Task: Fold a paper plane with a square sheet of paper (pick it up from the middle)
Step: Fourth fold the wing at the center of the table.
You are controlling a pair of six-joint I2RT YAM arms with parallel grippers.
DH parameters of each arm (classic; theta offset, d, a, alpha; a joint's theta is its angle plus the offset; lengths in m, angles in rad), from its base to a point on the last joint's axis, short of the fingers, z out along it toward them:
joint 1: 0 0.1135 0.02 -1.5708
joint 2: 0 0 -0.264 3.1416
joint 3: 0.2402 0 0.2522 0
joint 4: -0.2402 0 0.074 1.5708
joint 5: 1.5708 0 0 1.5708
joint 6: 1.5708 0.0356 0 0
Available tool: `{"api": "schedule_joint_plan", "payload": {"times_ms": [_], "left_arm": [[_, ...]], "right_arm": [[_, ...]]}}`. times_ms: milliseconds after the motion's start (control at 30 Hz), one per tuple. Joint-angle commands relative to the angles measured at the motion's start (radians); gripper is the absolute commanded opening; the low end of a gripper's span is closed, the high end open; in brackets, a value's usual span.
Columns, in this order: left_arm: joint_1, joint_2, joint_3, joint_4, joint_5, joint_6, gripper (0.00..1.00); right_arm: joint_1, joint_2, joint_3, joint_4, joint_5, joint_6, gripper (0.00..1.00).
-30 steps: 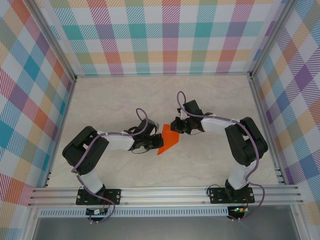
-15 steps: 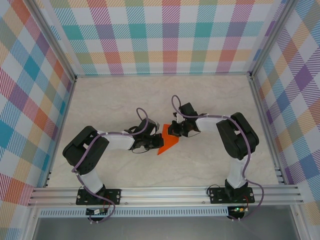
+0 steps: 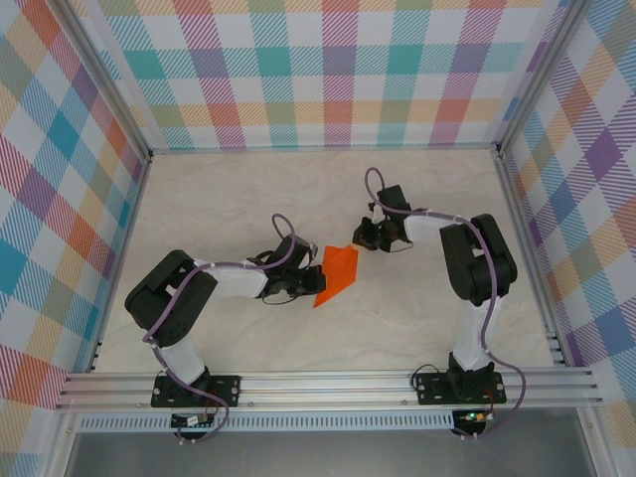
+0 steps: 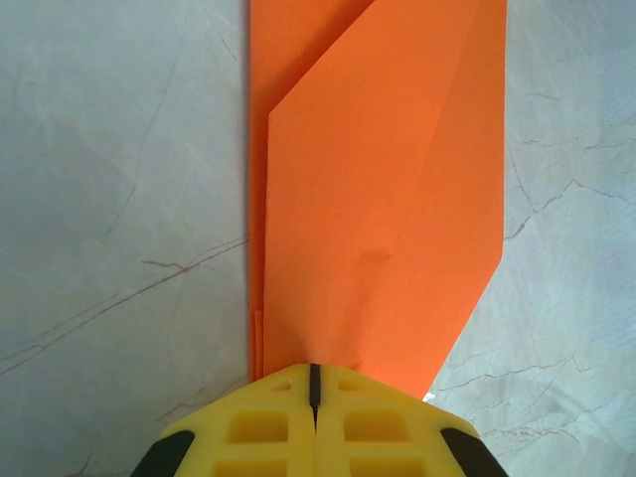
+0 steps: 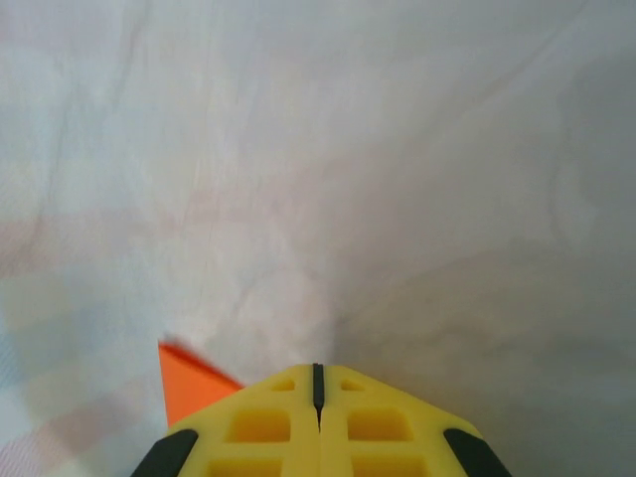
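1 folded paper point(image 4: 378, 199); left hand point(image 4: 314, 376), right hand point(image 5: 318, 373): 2.

**Robot Lab Test Cell, Boxed In**

Looking into a purpose-built robotics lab enclosure, not a home or a shop. Being walled on three sides by pastel plaid panels point(image 3: 338, 70) slotted into aluminium extrusion posts point(image 3: 103, 79). Lying flat inside, a pale marble-look tabletop point(image 3: 229, 199). Running along the near edge, an aluminium rail point(image 3: 328, 383), carrying the bolted bases point(image 3: 196, 390) of two black-and-white robot arms point(image 3: 234, 281).
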Motion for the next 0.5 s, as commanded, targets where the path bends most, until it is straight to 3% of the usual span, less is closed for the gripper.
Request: {"api": "schedule_joint_plan", "payload": {"times_ms": [0,233,467], "left_arm": [[-0.005,0.049,-0.039,-0.15,-0.017,0.021,0.0],[-0.006,0.051,-0.029,-0.154,-0.021,0.02,0.0],[-0.006,0.049,-0.023,-0.155,-0.023,0.018,0.0]], "right_arm": [[-0.007,-0.002,0.057,-0.046,0.063,-0.027,0.04],[0.047,-0.146,-0.074,0.026,-0.088,0.004,0.04],[0.155,-0.146,-0.181,0.085,-0.219,0.105,0.04]]}}
